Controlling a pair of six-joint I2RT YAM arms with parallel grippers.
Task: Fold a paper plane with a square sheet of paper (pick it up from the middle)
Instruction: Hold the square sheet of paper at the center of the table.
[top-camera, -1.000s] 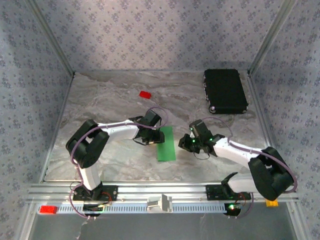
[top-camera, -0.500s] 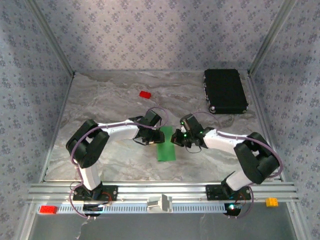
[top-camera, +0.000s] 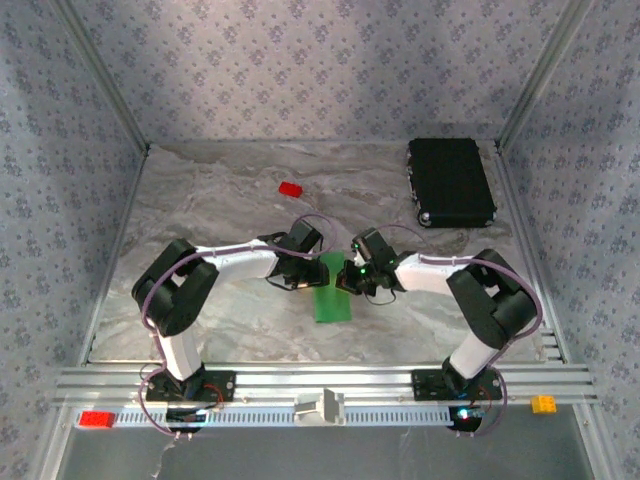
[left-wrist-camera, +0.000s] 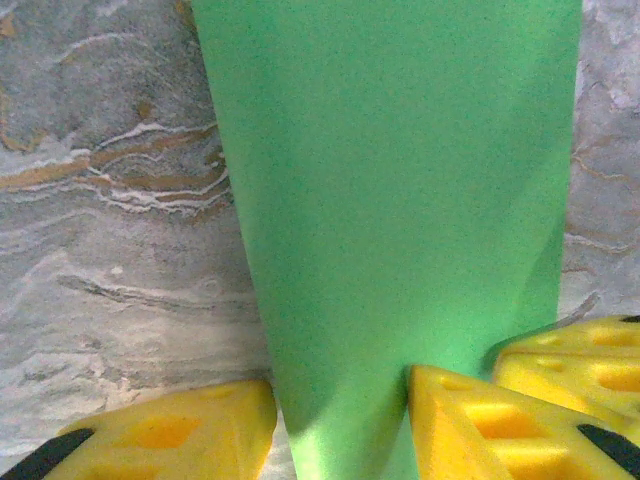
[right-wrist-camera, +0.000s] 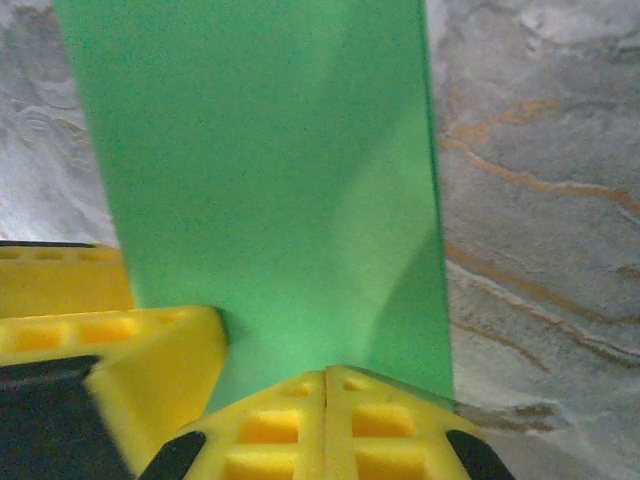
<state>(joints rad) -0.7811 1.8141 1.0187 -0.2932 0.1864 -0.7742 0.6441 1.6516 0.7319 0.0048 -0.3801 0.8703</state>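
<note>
The square sheet of paper lies on the marble table as a flat bright green rectangle, long side running away from the arms; it has no paper plane shape. My left gripper is open at the strip's far left edge. In the left wrist view one finger stands on the bare table and the other on the paper. My right gripper is shut at the strip's far right edge. In the right wrist view its tips are pressed together and rest on top of the paper.
A small red block lies at the back centre-left. A black rectangular case sits at the back right. Patterned walls close in three sides, and a metal rail runs along the near edge.
My right arm has swung left from the open table onto the paper's right edge, and its jaws have closed fully. The left arm and the paper have stayed put.
</note>
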